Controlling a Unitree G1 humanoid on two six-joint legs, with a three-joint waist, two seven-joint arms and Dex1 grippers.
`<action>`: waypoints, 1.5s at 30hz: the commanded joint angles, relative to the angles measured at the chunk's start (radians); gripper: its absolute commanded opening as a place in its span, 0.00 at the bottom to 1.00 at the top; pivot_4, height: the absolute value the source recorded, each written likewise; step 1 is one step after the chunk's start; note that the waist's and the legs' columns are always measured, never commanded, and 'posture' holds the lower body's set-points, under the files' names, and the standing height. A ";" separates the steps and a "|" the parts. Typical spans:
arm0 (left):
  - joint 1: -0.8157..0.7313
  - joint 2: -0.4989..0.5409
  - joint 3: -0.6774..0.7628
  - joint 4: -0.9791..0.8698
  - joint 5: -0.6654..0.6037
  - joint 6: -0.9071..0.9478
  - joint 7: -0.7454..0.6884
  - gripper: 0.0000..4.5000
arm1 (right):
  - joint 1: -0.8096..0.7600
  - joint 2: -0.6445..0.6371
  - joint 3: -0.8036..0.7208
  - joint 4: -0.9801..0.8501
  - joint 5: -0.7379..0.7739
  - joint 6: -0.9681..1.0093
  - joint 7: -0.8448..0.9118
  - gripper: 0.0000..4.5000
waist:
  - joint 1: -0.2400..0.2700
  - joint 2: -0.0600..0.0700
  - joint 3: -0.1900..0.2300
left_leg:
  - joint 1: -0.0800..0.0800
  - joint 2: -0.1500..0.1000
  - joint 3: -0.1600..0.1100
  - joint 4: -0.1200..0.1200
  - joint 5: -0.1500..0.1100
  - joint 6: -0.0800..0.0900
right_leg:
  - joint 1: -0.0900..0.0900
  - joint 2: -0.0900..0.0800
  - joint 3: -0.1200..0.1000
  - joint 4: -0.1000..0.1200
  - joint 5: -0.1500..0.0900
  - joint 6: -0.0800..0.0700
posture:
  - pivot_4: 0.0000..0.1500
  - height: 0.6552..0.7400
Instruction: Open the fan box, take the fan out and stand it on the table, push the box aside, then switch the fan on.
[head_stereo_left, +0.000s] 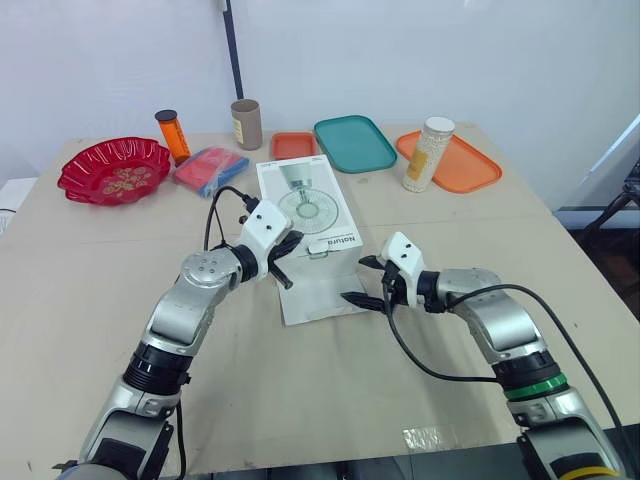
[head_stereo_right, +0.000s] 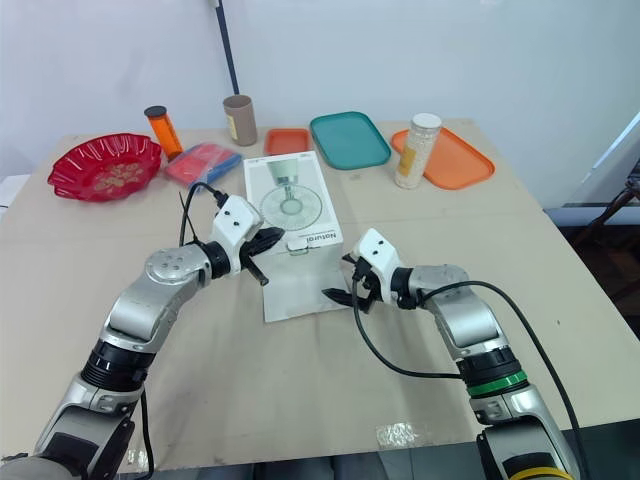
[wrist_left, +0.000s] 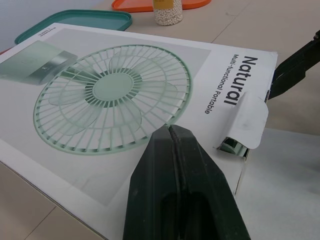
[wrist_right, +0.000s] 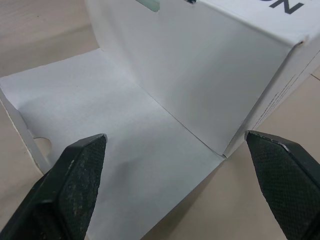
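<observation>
The fan box (head_stereo_left: 305, 205) lies flat in the middle of the table (head_stereo_left: 330, 400), its long side running away from me. Its top carries a drawing of a pale green round fan. Beside the drawing, near my end, the print reads "Natural" (wrist_left: 242, 80) in large letters, with "Multi-functional Portable" in smaller ones alongside. There is more small print on the far corner of the top and on the side wall, but I cannot read it.

The end flap (head_stereo_left: 315, 295) is folded down and lies open on the table towards me. A small white tab (wrist_left: 247, 120) at that end is bent up off the top.

My left pincer (head_stereo_left: 285, 260) hovers over the near end of the box, just above the drawing. Its fingers (wrist_left: 155, 170) are pressed together with nothing between them.

My right pincer (head_stereo_left: 362, 280) is low, just beside the near right corner of the box. Its fingers (wrist_right: 75, 170) are spread wide, pointing at the open flap and the box's white end wall, and hold nothing.

Along the far side stand other things:
- a red bowl (head_stereo_left: 113, 170)
- an orange bottle (head_stereo_left: 172, 135) with a dark cap
- a brown cup (head_stereo_left: 246, 124)
- a blue and red packet (head_stereo_left: 210, 168)
- a small orange tray (head_stereo_left: 293, 145)
- a teal tray (head_stereo_left: 355, 143)
- a larger orange tray (head_stereo_left: 470, 165)
- a jar (head_stereo_left: 428, 153) of pale beads, at the edge of the larger orange tray
</observation>
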 joint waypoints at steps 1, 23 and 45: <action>0.017 0.011 0.003 -0.001 0.005 0.017 0.004 0.01 | -0.003 -0.001 -0.022 -0.065 0.023 0.008 0.007 1.00 | 0.000 0.000 0.000 | 0.000 0.000 0.000 0.000 0.000 0.000 | 0.000 0.000 0.000 0.000 0.000 0.000 | 1.00 1.00; 0.008 -0.004 0.014 -0.018 0.000 0.022 0.024 0.01 | 0.030 -0.064 -0.062 -0.249 0.124 0.128 0.050 1.00 | 0.001 0.000 0.000 | 0.000 0.000 0.000 0.000 0.000 0.000 | 0.000 0.000 0.000 0.000 0.000 0.000 | 1.00 1.00; 0.153 0.171 0.185 -0.287 -0.092 0.125 0.020 0.01 | -0.022 -0.072 -0.164 -0.380 0.353 0.271 0.028 1.00 | 0.001 -0.001 0.001 | -0.003 0.000 -0.001 0.000 0.000 0.000 | -0.002 0.000 -0.001 0.000 0.000 0.000 | 1.00 1.00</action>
